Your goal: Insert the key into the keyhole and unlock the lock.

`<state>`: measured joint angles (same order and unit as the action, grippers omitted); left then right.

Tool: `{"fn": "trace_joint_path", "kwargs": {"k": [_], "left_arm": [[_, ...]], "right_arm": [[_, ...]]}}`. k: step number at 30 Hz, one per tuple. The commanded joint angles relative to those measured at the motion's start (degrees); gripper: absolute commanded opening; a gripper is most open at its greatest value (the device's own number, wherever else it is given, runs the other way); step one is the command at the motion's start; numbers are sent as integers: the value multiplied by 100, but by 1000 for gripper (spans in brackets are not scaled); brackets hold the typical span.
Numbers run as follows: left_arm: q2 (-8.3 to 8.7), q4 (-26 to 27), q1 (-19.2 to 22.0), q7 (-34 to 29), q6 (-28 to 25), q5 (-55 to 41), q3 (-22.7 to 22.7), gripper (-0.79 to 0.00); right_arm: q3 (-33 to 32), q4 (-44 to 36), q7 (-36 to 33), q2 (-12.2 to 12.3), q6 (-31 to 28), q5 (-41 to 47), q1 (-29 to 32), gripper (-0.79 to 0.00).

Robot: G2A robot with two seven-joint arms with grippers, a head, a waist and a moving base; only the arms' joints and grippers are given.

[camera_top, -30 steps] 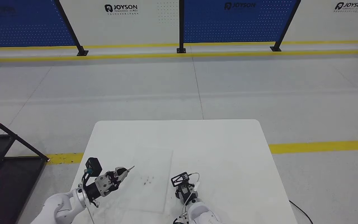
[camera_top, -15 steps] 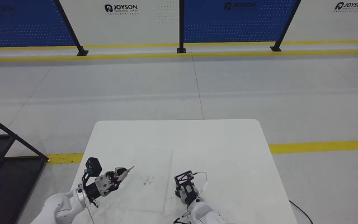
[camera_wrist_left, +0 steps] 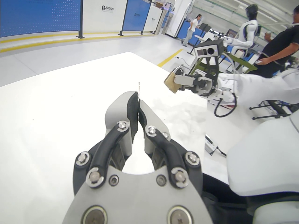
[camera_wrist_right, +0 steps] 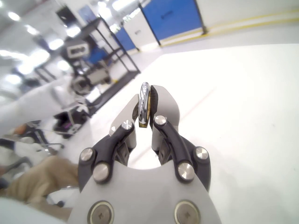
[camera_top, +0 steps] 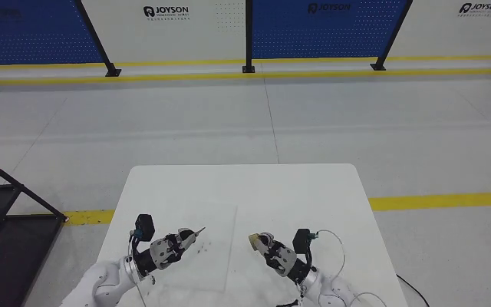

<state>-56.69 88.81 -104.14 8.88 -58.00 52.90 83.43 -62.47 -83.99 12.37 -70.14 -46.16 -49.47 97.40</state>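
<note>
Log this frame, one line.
left gripper: shut on key | right gripper: shut on lock | key and lock: apart, not inserted

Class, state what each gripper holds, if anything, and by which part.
Left gripper pinches the key by its head end, blade pointing out. Right gripper clamps the padlock at its shackle end, brass body protruding.

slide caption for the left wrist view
Left gripper pinches the key; right gripper holds the lock, key not yet inserted.
</note>
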Motion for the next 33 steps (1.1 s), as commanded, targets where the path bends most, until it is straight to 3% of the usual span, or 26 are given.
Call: {"fn": "trace_joint_path", "kwargs": {"k": [1, 3, 10, 15, 27, 33], "left_arm": [[53, 7, 82, 19, 0, -156, -255, -785], [119, 3, 169, 26, 0, -305, -514, -785], [382, -52, 602, -80, 0, -915, -1489, -785], [566, -123, 1001, -335, 0, -1443, -2060, -785], [937, -233, 1701, -1008, 0, -2371, -2902, -785], [1130, -150, 2190, -2009, 0, -3039, -3186, -785]], "right_arm": [[-74, 246, 20, 24, -787, 305, -145, -785], [-65, 471, 20, 37, -1184, 515, -290, -785], [568, 569, 41, 159, -1184, 1108, -776, -785], [850, 629, 305, 284, -1184, 904, -1009, -785], [850, 629, 305, 284, -1184, 904, -1009, -785], [850, 629, 305, 284, -1184, 904, -1009, -785]]}}
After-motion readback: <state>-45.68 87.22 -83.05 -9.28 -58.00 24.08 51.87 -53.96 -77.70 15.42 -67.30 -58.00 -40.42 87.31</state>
